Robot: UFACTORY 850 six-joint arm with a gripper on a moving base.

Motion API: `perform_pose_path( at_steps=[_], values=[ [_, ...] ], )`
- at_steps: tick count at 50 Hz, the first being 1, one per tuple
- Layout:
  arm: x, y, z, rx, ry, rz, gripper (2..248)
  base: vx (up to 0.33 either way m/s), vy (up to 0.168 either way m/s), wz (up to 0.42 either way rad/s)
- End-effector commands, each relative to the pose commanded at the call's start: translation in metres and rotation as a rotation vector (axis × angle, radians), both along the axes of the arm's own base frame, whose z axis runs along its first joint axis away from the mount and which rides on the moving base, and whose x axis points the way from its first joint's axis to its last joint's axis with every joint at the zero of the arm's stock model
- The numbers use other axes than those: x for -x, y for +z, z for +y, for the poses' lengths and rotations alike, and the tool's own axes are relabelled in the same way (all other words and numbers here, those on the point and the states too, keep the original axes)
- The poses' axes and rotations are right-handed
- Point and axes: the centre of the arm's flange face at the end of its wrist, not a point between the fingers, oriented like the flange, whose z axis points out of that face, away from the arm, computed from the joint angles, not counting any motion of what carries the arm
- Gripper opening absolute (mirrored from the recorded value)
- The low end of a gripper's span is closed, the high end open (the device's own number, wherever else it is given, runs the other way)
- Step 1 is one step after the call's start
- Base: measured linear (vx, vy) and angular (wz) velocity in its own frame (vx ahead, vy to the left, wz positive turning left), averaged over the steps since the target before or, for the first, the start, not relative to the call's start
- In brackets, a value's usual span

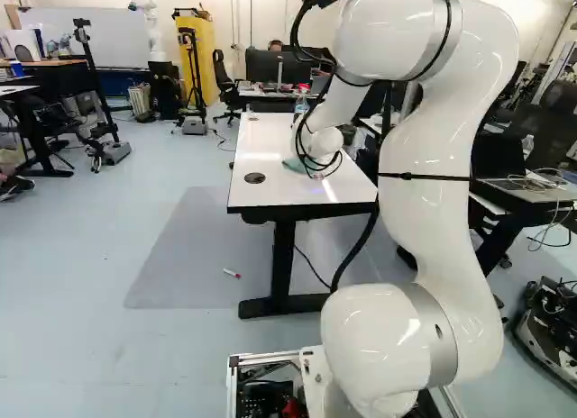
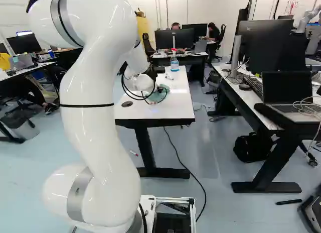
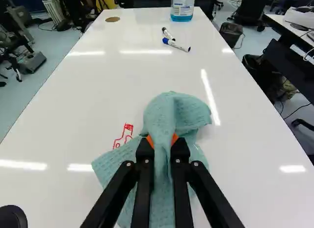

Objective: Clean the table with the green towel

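Note:
In the right base view my gripper (image 2: 154,91) is mostly hidden by the wrist and cables, low over the white table (image 2: 173,105). The wrist view shows the gripper (image 3: 163,142) shut on the bunched middle of the blue-green towel (image 3: 169,112), whose folds spread on the tabletop (image 3: 113,80) ahead of and around the fingers. Part of a red drawing (image 3: 123,136) shows on the table right beside the towel; whether it continues under the cloth is hidden. A bit of the towel (image 1: 294,165) also shows beside the wrist in the left base view.
Two markers (image 3: 176,45) and a bottle of blue liquid (image 3: 183,7) stand or lie toward the table's far end. A round grommet (image 1: 255,177) is set in the near part. On the floor lies a red-and-white marker (image 1: 232,273). A desk with a laptop (image 2: 286,95) stands to the right.

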Motion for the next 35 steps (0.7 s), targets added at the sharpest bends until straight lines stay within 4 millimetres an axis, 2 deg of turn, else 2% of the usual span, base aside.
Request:
perform_pose_path(
  at_steps=[35],
  values=[
    [0.0017,-0.0024,0.0001,-0.001,0.000,0.032,44,0.000,0.000,0.000]
  ],
)
